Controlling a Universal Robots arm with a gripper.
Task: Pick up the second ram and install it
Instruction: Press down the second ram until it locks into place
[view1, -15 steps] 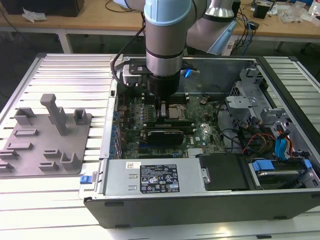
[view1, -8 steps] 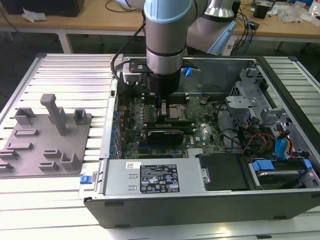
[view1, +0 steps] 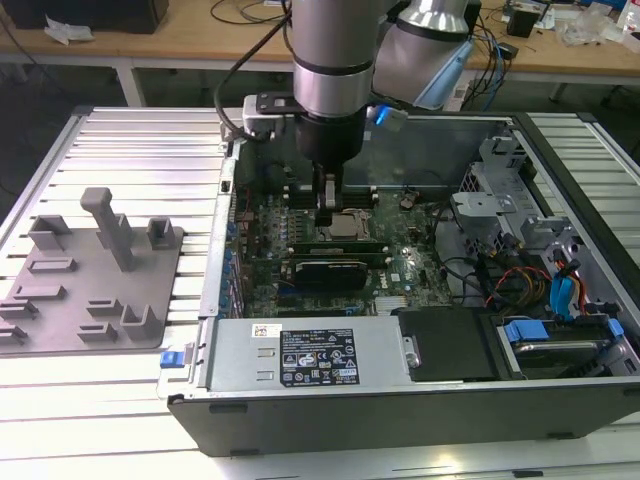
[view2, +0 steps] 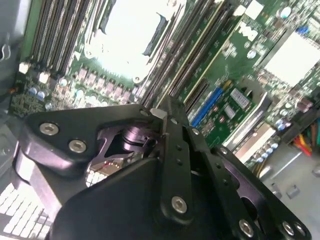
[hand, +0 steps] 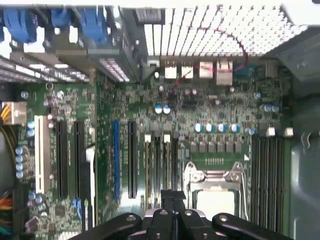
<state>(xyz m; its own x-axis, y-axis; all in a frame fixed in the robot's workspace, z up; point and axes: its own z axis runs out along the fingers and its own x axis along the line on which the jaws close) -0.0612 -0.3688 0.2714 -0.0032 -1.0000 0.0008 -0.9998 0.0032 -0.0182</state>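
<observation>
My gripper (view1: 325, 224) reaches down into the open computer case, over the memory slots beside the CPU socket (view1: 350, 226). Its fingers are shut together in both wrist views (view2: 159, 113) (hand: 173, 196). The second ram (view1: 295, 243), a long narrow stick, stands on edge in a slot in front of the socket. My fingertips hover above its top edge. They do not touch it. In the first wrist view the slots (hand: 160, 160) run straight away from the fingertips, next to the socket (hand: 215, 185).
The grey holder tray (view1: 90, 270) lies at the exterior view's left of the case with no stick in it. A silver-grey power supply (view1: 310, 355) lines the near case wall. Drive cages and cable bundles (view1: 540, 270) fill the exterior view's right. Black expansion slots (hand: 70, 155) cross the green motherboard (hand: 210, 105).
</observation>
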